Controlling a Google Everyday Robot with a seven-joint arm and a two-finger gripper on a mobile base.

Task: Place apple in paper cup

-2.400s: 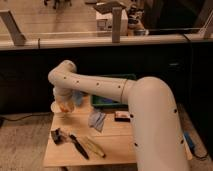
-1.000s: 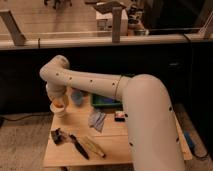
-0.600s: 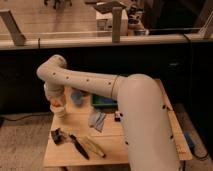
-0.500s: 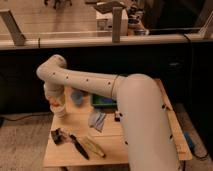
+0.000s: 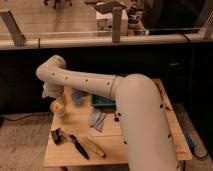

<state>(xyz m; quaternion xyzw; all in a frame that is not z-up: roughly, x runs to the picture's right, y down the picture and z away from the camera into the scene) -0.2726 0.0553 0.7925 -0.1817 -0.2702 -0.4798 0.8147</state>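
Gripper: one, the cream-coloured gripper (image 5: 51, 94) at the end of the thick cream robot arm (image 5: 90, 86). It hangs just above the paper cup, over the rim that lies away from the arm's base. It is open and has hold of nothing.
Apple: one small round orange-yellow apple (image 5: 58, 106), showing at the mouth of the paper cup, right under the gripper.
Paper cup: one small plain white-cream paper cup (image 5: 60, 112), upright on the light wooden table (image 5: 70, 124), near a far corner of it.
Blue cup-like object: one (image 5: 76, 97), just beside the paper cup, towards the arm's base.
Green tray: one (image 5: 103, 103), beyond the blue object from the paper cup, partly under the arm.
Grey-blue crumpled cloth: one (image 5: 96, 119), near the paper cup, towards the camera and the arm's base.
Small dark object: one (image 5: 56, 135), nearer the camera than the paper cup; what it is cannot be told.
Black-handled brush: one (image 5: 76, 144), lying next to the dark object.
Long yellow banana-like object: one (image 5: 93, 147), alongside the brush, well apart from the paper cup.
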